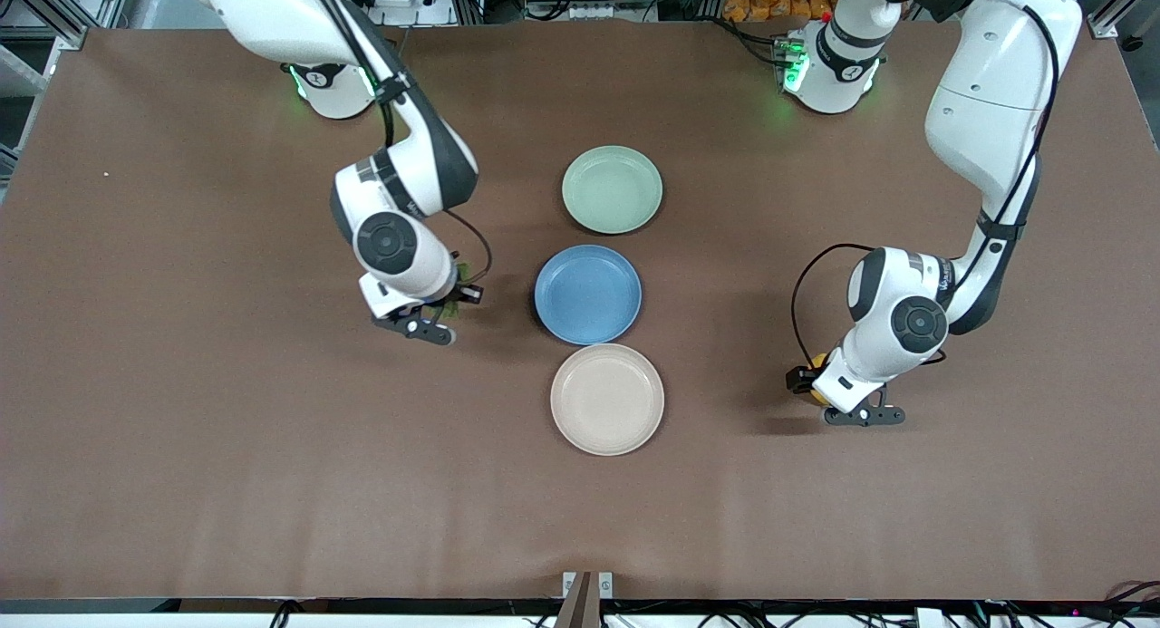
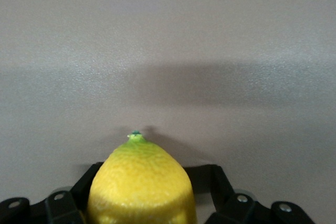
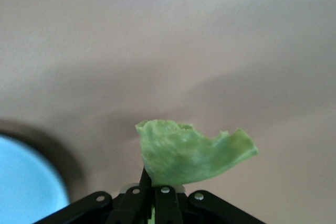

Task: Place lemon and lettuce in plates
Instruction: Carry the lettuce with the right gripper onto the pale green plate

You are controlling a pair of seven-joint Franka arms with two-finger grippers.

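Note:
The yellow lemon (image 2: 140,182) lies on the brown table toward the left arm's end, its nub end pointing away from the hand. My left gripper (image 2: 142,205) is low around it, its black fingers (image 2: 211,179) open on both sides; from the front the lemon (image 1: 817,369) just peeks out under the left gripper (image 1: 823,385). My right gripper (image 3: 160,200) is shut on the green lettuce (image 3: 191,153), holding it well above the table beside the blue plate; the lettuce (image 1: 463,273) is a small green scrap at the right gripper (image 1: 446,313). The mint green plate (image 1: 612,189) and the beige plate (image 1: 607,399) hold nothing.
A blue plate (image 1: 587,294) stands between the mint green and beige plates in a row down the table's middle; its edge (image 3: 26,184) shows in the right wrist view. Bare brown table lies between the left gripper and the plates.

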